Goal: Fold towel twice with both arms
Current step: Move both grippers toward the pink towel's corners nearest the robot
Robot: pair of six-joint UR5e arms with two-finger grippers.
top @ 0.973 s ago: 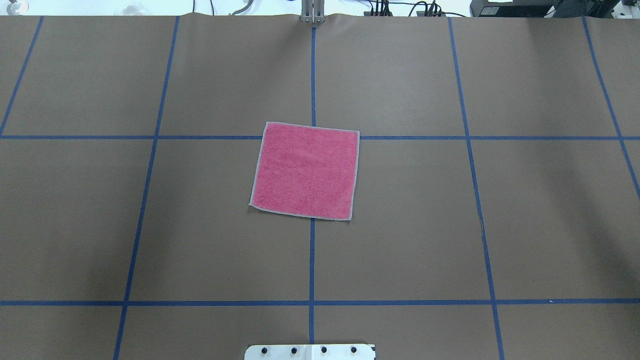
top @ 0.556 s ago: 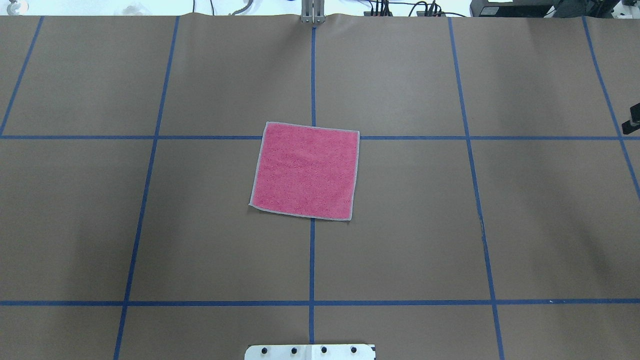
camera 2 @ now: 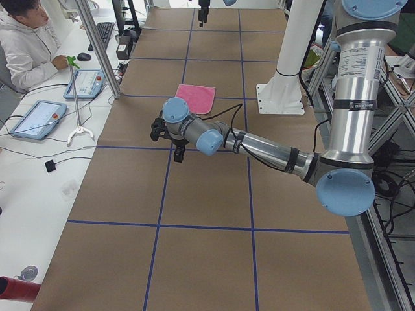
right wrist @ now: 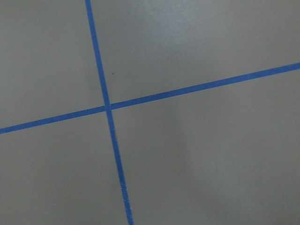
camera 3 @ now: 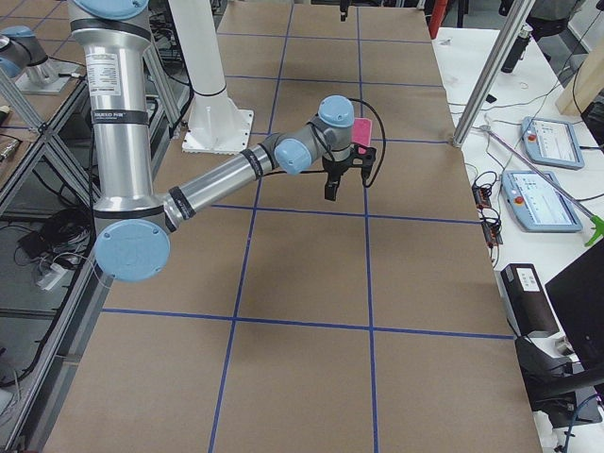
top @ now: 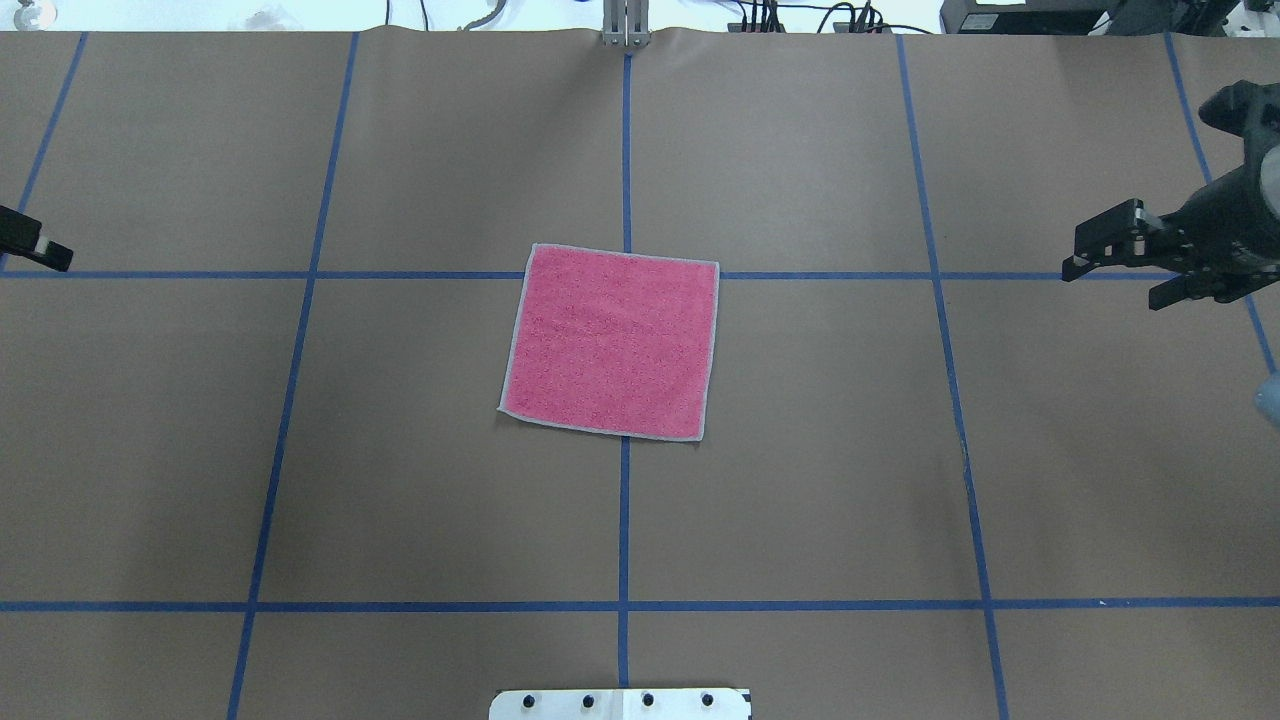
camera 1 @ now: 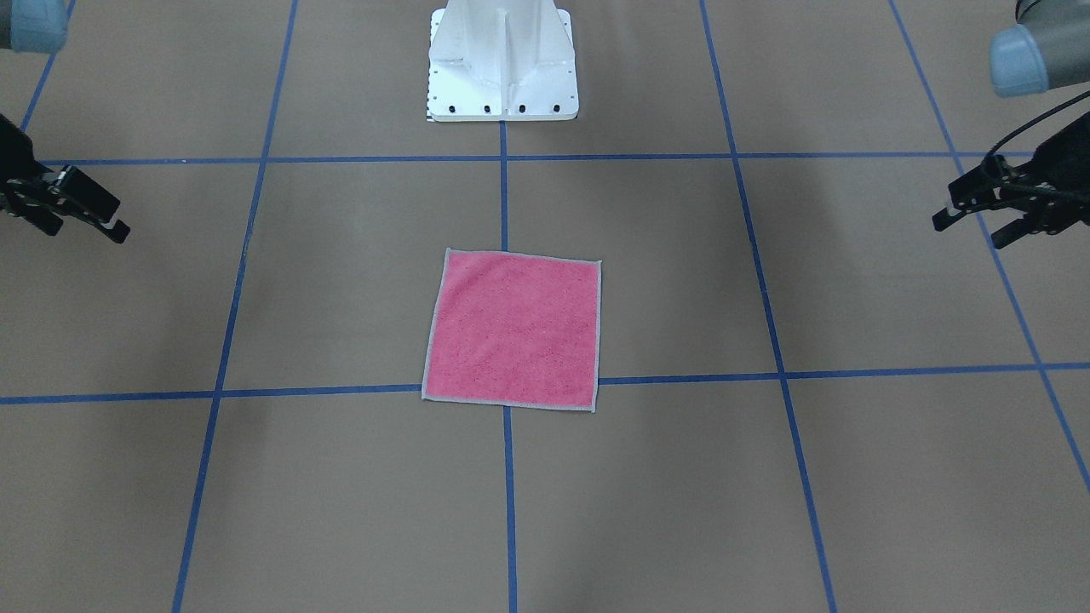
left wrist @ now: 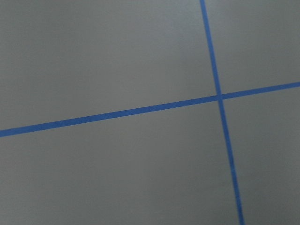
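Observation:
The towel lies flat and unfolded, pink face up, at the middle of the brown table; it also shows in the front view and the left side view. My right gripper hovers far right of the towel, open and empty; it also shows in the front view. My left gripper is open and empty, far to the towel's other side. In the overhead view only one of its fingertips shows at the left edge. Both wrist views show only bare table and blue tape.
The white pedestal base stands at the robot's side of the table. Blue tape lines form a grid on the brown paper. An operator sits at a side desk with tablets beyond the table's far edge.
Both grippers have come into the overhead view from the sides, moving inward toward the towel. The right one has come further in. The towel has not moved.

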